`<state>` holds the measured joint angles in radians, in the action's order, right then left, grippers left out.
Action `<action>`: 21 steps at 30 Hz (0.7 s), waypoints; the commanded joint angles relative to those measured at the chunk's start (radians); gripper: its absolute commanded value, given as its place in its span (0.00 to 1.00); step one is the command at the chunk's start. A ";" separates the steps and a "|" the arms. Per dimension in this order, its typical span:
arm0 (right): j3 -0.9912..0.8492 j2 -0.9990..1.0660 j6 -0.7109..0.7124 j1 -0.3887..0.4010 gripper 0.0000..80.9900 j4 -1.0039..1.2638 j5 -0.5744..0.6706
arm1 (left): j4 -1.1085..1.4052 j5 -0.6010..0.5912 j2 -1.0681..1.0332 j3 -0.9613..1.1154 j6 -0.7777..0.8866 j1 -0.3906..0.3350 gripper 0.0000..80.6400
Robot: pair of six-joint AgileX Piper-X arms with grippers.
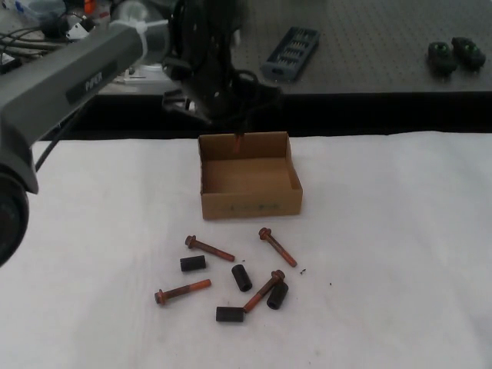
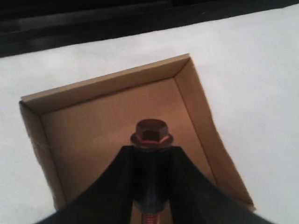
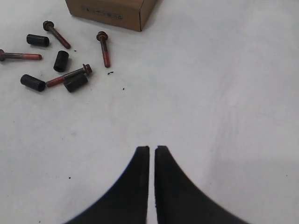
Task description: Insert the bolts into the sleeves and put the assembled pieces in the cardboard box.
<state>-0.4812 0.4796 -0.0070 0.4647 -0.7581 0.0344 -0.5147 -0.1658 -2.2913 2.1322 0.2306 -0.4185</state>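
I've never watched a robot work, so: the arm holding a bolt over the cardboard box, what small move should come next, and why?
Probably open the left gripper, perhaps after dipping a little. It holds a bolt seated in a sleeve, and the cardboard box lies open right beyond it in the left wrist view, so the piece should drop inside.

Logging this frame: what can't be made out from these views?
Left wrist view: the left jaws cover most of the sleeve on the held bolt; its threaded tip is cut off by the picture edge.
High view: the near wall of the cardboard box hides part of its floor.
Right wrist view: the box runs off the edge, inside hidden.
On the cloth, the black specks are too small to identify.
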 commanded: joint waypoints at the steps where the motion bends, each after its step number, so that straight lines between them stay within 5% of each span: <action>1: 0.000 -0.007 0.001 -0.004 0.05 -0.001 -0.001 | 0.001 0.020 -0.017 0.014 0.049 0.012 0.01; 21: 0.000 -0.007 0.001 -0.004 0.05 -0.001 -0.001 | 0.001 0.024 -0.124 0.014 0.106 0.022 0.01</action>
<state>-0.4812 0.4796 -0.0070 0.4647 -0.7581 0.0344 -0.5147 -0.1535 -2.4194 2.1322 0.3209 -0.3968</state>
